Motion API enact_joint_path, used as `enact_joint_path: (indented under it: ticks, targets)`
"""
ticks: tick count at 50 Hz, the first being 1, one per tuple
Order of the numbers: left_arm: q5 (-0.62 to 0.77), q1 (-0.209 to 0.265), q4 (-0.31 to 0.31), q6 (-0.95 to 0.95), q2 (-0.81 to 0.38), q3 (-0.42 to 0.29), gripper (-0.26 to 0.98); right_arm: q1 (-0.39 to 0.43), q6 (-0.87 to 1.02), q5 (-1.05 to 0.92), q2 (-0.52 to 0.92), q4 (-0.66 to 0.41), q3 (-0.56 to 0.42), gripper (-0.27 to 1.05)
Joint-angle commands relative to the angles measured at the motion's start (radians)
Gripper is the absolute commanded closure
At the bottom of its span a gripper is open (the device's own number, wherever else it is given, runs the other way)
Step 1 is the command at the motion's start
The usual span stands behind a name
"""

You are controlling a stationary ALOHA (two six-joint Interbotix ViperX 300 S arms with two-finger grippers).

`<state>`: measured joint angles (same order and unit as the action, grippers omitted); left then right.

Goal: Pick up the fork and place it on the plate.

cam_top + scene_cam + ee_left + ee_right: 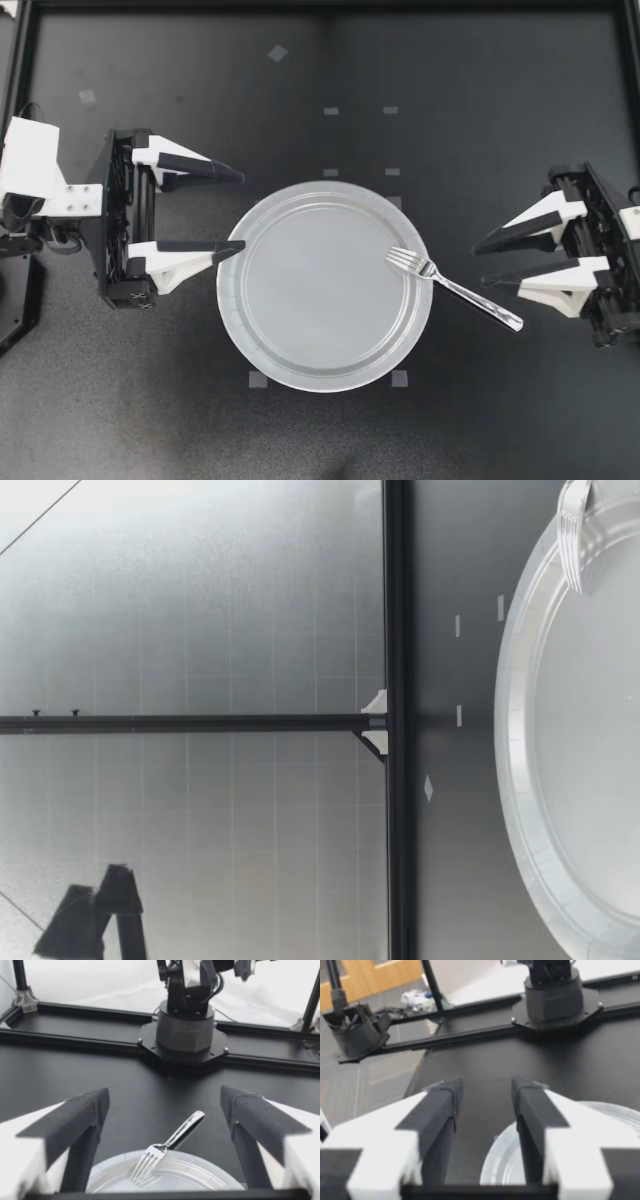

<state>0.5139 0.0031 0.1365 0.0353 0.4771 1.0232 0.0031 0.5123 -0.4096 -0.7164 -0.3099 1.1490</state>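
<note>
Our left gripper (243,210) is gaping wide, our right gripper (480,266) narrowly, both holding nothing. The fork (452,288) is lying tines on the plate (310,295), handle overhanging its rim; the right wrist view is catching only plate.

Silver fork (455,287), pale grey plate (300,370), black table (480,120)

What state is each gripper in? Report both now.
Left gripper: open, holding nothing, beside the plate.
Right gripper: open, holding nothing; the fork lies near it, untouched.
</note>
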Motion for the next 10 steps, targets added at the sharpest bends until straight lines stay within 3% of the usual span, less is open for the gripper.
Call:
enact_joint_path:
  ticks: [1, 10]
  targets:
    - [0.011, 0.002, -0.003, 0.000, 0.005, -0.014, -0.10, -0.005, -0.002, -0.009, -0.002, 0.009, -0.025, 0.29]
    - [0.005, 0.002, -0.003, -0.009, 0.005, -0.011, -0.10, -0.005, -0.002, -0.009, -0.003, 0.020, -0.025, 0.29]
